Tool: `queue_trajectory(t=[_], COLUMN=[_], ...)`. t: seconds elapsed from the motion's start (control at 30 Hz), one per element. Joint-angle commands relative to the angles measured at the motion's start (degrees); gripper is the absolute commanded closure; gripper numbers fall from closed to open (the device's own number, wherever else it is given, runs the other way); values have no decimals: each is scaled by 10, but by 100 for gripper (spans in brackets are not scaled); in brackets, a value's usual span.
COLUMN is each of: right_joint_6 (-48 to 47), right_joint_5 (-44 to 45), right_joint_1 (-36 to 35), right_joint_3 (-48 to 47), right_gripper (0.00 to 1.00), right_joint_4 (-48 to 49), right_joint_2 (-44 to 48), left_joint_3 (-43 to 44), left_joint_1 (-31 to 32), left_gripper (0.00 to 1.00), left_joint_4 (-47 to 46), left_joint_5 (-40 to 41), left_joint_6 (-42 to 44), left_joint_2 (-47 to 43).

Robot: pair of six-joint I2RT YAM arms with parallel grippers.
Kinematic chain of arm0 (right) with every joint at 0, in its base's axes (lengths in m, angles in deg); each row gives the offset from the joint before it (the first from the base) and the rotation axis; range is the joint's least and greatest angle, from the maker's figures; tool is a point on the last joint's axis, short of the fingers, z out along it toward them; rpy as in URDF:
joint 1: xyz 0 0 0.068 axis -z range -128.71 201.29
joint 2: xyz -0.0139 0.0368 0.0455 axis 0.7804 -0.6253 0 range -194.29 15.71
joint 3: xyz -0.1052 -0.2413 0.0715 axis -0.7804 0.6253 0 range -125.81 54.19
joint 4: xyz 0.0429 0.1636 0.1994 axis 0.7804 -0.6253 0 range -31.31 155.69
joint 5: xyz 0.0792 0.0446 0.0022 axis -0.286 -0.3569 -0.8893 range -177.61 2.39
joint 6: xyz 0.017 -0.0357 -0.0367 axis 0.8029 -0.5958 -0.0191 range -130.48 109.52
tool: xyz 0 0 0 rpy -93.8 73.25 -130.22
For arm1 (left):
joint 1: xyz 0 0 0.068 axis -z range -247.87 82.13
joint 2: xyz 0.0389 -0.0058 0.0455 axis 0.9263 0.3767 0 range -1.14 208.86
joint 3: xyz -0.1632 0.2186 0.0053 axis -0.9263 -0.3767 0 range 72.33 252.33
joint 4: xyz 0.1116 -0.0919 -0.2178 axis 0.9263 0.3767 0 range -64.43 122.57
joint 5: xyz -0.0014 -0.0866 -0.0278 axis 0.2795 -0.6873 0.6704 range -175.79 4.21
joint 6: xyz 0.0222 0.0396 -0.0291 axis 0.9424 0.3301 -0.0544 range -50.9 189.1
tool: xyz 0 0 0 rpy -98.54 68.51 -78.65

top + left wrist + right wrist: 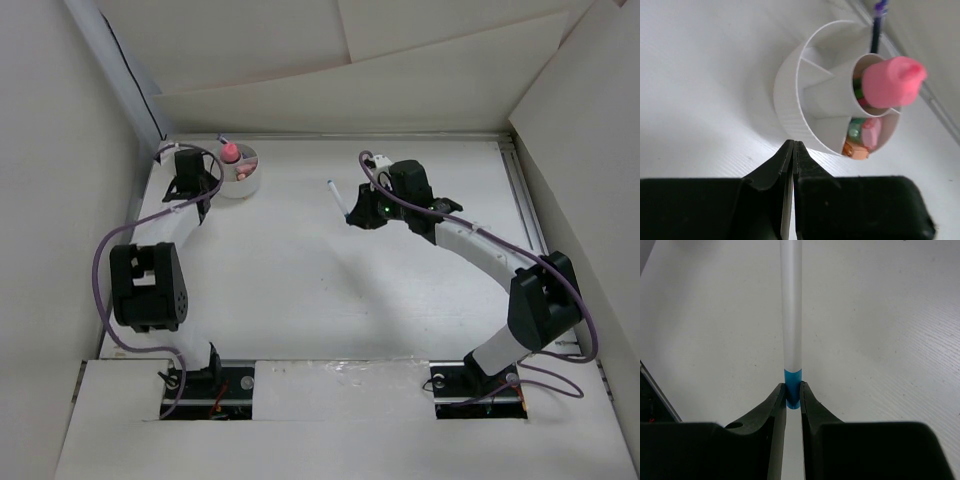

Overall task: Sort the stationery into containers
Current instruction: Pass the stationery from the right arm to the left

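Observation:
The round white cup [241,177] with inner dividers [790,100] stands at the back left of the table. A tube with a round pink cap [892,82] sticks up from its centre well. Stubby pink, green and orange pieces [862,137] lie in one compartment, and a dark thin pen [875,35] leans at its far side. My left gripper [794,145] is shut and empty, just short of the cup's wall [212,182]. My right gripper [793,390] is shut on the blue end of a white pen [791,315], held over mid-table [337,198].
White board walls [330,90] enclose the table at the back and sides. A metal rail [525,200] runs along the right edge. The purple cables [100,260] loop beside each arm.

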Motion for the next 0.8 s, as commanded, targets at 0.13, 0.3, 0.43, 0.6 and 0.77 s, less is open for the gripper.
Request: queue_trajectory(t=[0.13,0.3,0.43,0.6,0.77], right_joint_6=[-8,-8,-8,-13,-13], right_joint_5=[-9,-9,-9,-9,-9], right_joint_1=[-1,-7,-12,-18,-23], right_joint_3=[-1,-1,-1,-1,-7], right_gripper=[100,100,100,100,100], right_joint_4=[31,31,31,31,31], right_joint_2=[20,14,9,9,-2], left_joint_3=[-36,-58,-69,-71,-121], left_joint_1=[1,25,116,229,247], left_gripper=[100,100,97,77,61], left_joint_4=[-64,-95,-116,-116,-172], left_joint_5=[-16,-80,-138,-184,-259], left_joint_6=[-41,-55,-54,-30,-52], left_joint_2=[-121,-159,-166,-166,-171])
